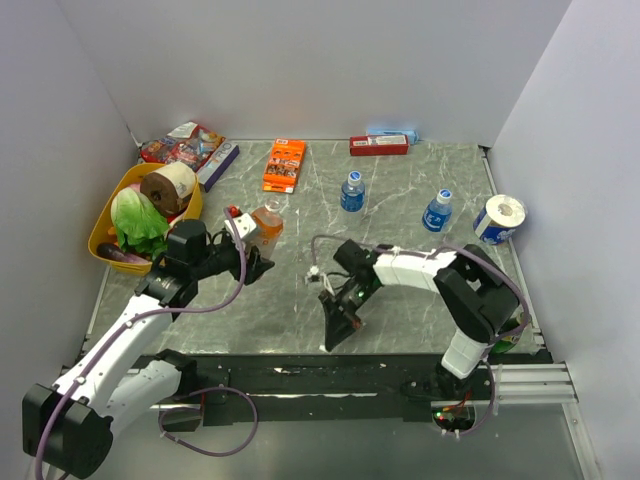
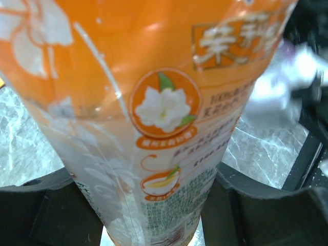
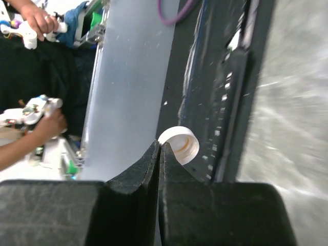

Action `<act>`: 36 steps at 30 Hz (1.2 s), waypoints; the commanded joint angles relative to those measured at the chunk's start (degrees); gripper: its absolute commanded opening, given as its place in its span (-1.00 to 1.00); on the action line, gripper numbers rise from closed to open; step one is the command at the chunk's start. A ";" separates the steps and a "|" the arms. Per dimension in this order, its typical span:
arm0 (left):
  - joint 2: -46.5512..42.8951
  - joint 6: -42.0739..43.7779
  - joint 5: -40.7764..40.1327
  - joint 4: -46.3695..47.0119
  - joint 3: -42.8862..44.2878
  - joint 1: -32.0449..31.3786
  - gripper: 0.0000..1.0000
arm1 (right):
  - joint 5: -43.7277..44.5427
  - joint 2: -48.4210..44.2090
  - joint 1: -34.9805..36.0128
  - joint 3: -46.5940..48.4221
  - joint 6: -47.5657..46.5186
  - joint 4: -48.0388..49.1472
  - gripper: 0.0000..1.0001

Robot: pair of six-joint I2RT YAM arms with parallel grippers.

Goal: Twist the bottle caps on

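- Closing the right gripper [image 3: 160, 154] almost fully near the arm bases, fingertips all but meeting and seemingly nipping the thin wall of the whitish cap [image 3: 179, 144] at the very tips.
- Holding that cap on edge, open side facing off to one side, in front of the dark rail along the near edge of the counter [image 1: 420, 170].
- Pointing the right gripper down and toward the near edge in the overhead view, away from every bottle.
- Clamping the left gripper [image 1: 258, 242] around the orange bottle [image 1: 266, 222], parted only to the bottle's width, with one finger on each side of the label in the wrist view.
- Standing the orange bottle roughly upright, left of centre; not telling from here whether the base is resting on the counter or raised just off it.
- Judging the coming move:
  - finding the bottle's neck left of and beyond the cap;
  - needing to carry the cap that way with the right arm;
  - turning the open side downward to line up with the bottle's upright long axis;
  - using the left arm only to steady.
- Leaving the two blue-label bottles [image 1: 351, 195] upright farther out, well apart from both grippers, each seemingly wearing one of the blue caps [image 1: 353, 177] already.
- Passing over, the flat orange box [image 1: 284, 165] farthest back, and the yellow basket [image 1: 100, 238] with the paper roll [image 1: 498, 218] at the left side.
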 commanded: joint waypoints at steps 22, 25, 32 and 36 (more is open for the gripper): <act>-0.22 -0.94 2.02 2.51 -0.32 2.25 0.16 | -1.46 18.06 5.59 10.72 2.28 1.04 -0.90; 0.04 -1.21 2.20 3.04 -0.49 2.25 0.16 | -0.76 18.15 6.47 9.85 3.07 1.74 -0.89; -0.31 -1.12 1.94 2.51 -0.49 2.25 0.16 | 3.72 20.70 6.38 11.33 4.39 3.06 -0.89; -0.57 -0.68 2.20 1.81 -0.67 2.25 0.16 | 7.50 21.22 6.30 11.86 7.55 5.78 -0.88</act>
